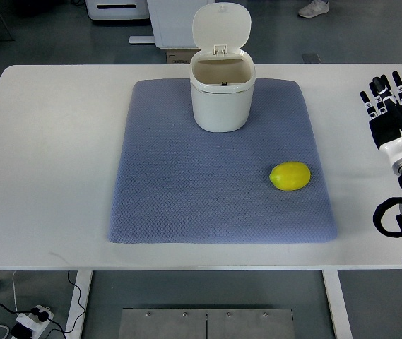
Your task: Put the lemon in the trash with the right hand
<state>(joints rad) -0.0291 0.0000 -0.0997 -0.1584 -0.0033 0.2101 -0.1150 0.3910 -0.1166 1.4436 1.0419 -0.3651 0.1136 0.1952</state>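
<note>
One glossy yellow lemon on mat; right hand fingers straight, empty.

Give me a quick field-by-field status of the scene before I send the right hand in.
lemon: lying on the blue mat, near its right edge, untouched
trash bin: upright at the mat's far middle, lid flipped open
right hand: over the bare table at the right edge, fingers extended, holding nothing
left hand: not in view
path from lemon to bin: nothing in between
</note>
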